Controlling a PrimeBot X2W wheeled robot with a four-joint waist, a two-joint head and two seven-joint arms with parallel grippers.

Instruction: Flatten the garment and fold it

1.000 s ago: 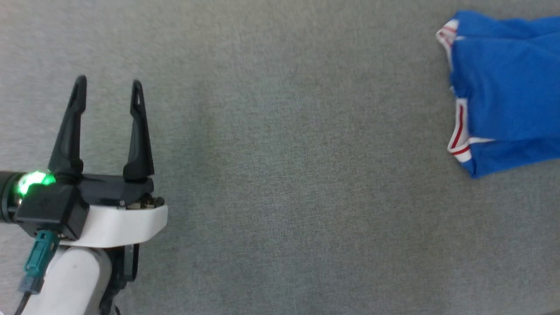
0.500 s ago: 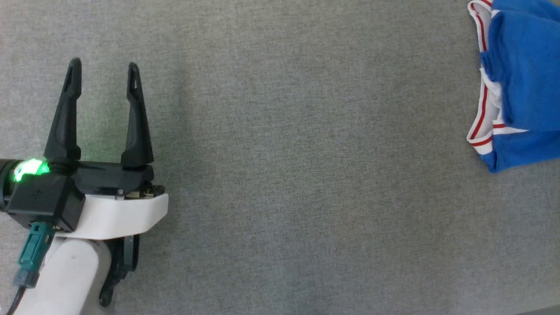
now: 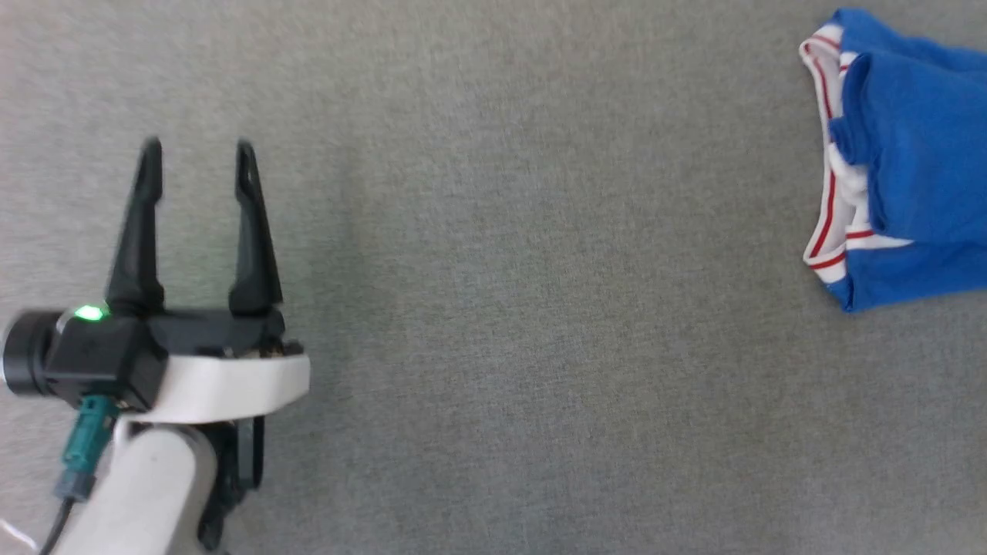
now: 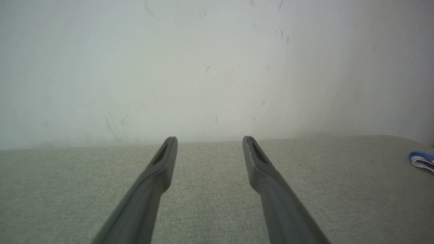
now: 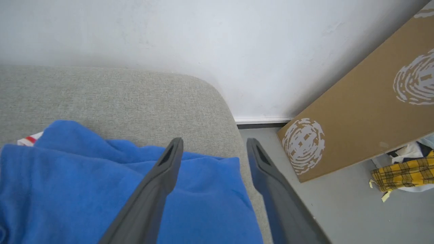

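Gaping empty: left tool [image 3: 197, 145] over cushion [image 3: 540, 308], right tool [image 5: 214, 139] above the garment [image 5: 67, 176], cardboard [image 5: 359, 112] beyond

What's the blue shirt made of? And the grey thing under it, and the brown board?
Blue shirt: soft matte cloth, probably knit; it rumples into folds. Grey surface: woven upholstery, by its speckled weave. Brown board: likely cardboard; flat, dull, printed white.

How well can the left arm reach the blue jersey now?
Possibly, at a stretch. Nothing but grey upholstery lies between the open left gripper and the jersey, but it sits far across, at the head view's right edge. The right gripper is over it.
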